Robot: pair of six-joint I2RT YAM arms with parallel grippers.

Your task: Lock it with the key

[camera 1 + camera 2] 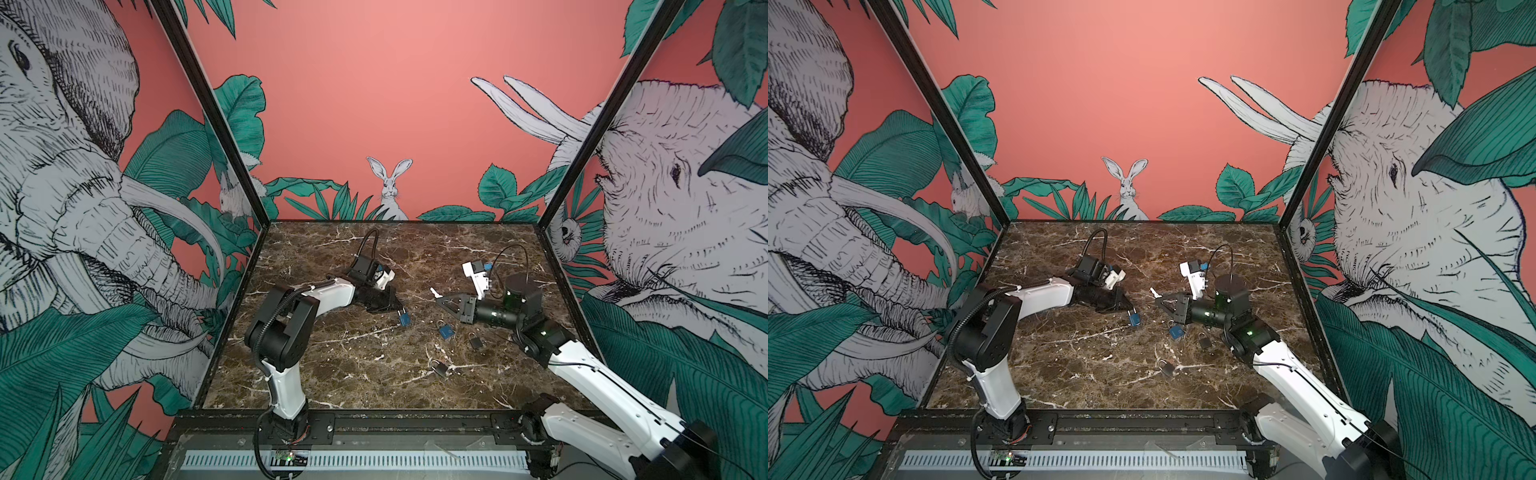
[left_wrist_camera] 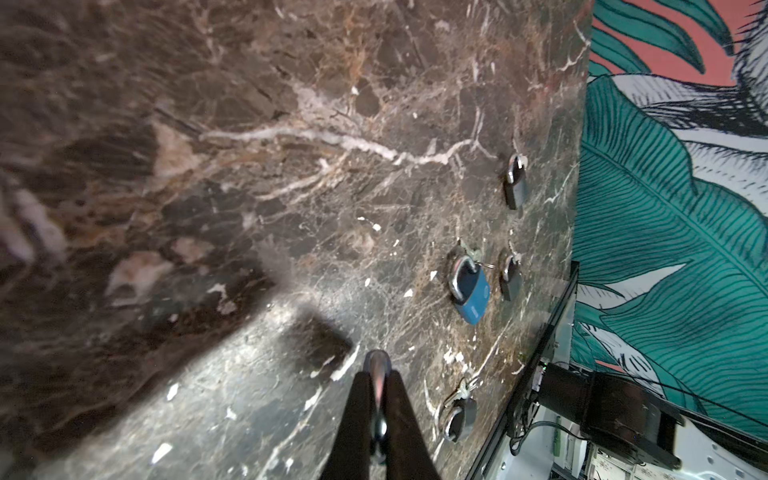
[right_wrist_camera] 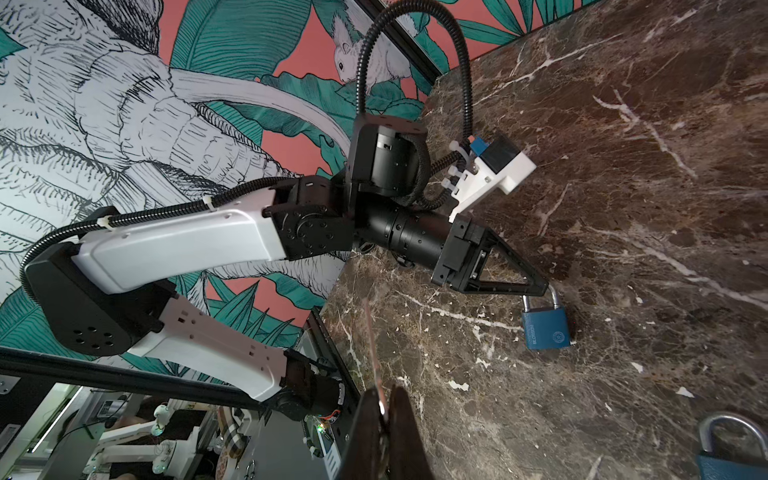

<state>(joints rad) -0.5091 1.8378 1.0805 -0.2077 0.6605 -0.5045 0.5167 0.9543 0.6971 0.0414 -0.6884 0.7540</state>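
A blue padlock hangs just above the marble near the middle. My left gripper is shut on its silver shackle. In the left wrist view only the shackle's bow shows between the black fingers; the body is hidden. The right wrist view shows the padlock upright under the left gripper. My right gripper is shut on a silver key, a short way right of the padlock. The key's blade points toward the left arm.
A second blue padlock lies on the marble table below the right gripper. Dark padlocks lie near it, some with keys attached. Black frame rails edge the table.
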